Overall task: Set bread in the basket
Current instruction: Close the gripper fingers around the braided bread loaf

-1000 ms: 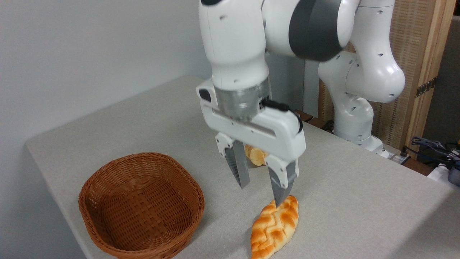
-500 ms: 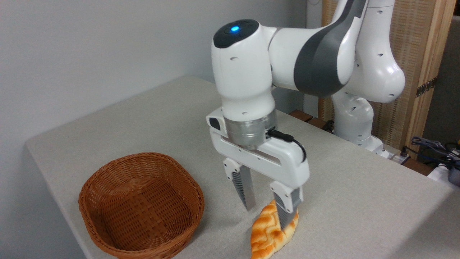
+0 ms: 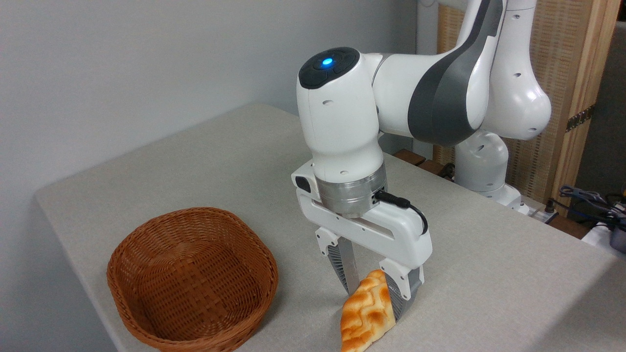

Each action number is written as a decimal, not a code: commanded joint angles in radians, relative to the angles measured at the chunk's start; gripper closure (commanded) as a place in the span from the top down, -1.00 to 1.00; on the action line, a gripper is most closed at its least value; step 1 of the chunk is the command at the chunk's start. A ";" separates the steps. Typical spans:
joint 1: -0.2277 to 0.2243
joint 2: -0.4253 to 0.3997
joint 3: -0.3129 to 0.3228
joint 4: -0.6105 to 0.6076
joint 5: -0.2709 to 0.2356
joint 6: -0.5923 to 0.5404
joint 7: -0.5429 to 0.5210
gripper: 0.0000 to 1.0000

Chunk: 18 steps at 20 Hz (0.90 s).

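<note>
Bread (image 3: 366, 315) lay on the bench (image 3: 489, 278) at the near edge, right of the basket (image 3: 191, 279) and apart from it, its far tip pointing up toward the arm. A second before, the gripper (image 3: 375, 298) had hung above that tip with only its right finger grazing the loaf; half a second before, it had dropped so that the right finger overlapped the loaf's right side. By this moment it had come lower again, and the two fingers (image 3: 345, 266) stood one on each side of the loaf's far half, spread, with the bread between them. The right finger looked to be against the crust; whether the left one touched it could not be told. The loaf had not been lifted, and its near end was still flat on the bench.

That descent read as the end of the approach, so the grasp was set up but probably not yet closed. The basket sat empty, its opening clear, so the squeeze, the lift and the carry leftward all remained. Holding so near one end, the loaf might have tipped once raised.
</note>
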 commanded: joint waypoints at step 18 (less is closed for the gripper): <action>-0.017 0.001 -0.002 -0.022 0.005 0.025 0.006 -0.29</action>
